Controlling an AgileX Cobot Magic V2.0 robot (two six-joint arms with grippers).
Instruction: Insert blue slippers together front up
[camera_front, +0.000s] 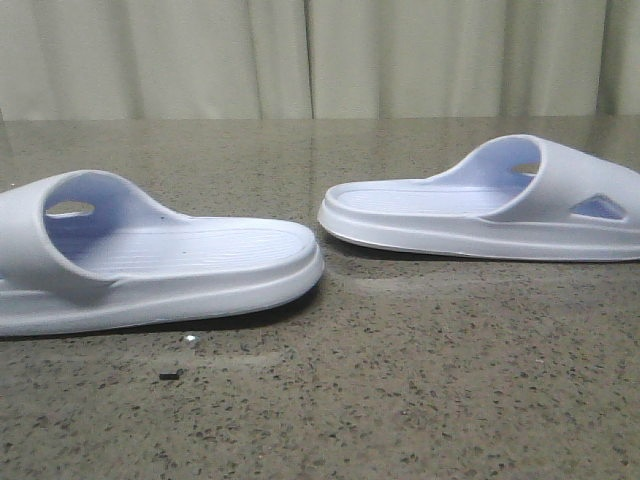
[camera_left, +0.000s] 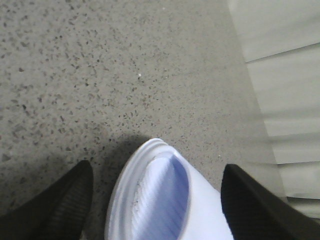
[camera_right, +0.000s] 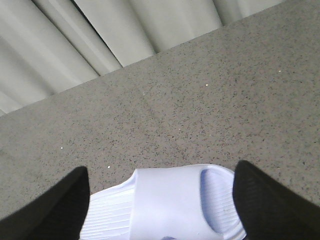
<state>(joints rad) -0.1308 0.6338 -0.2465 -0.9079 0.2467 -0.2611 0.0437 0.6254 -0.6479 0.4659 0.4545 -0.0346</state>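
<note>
Speckled tabletop (camera_front: 400, 400) carries two blue slippers (camera_front: 150, 260), each arm's jaws spread wide over one

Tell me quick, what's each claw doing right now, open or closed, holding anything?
Left claw: open, straddling a blue slipper, not gripping it.
Right claw: open, straddling the other blue slipper, not gripping it.

Blue slippers (camera_front: 160, 260) matt moulded foam; table (camera_front: 400, 380) speckled polished stone.

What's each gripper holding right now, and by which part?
Nothing held. Both slippers lie flat on the table. The left gripper is open astride the left slipper; the right gripper is open astride the right slipper.
</note>
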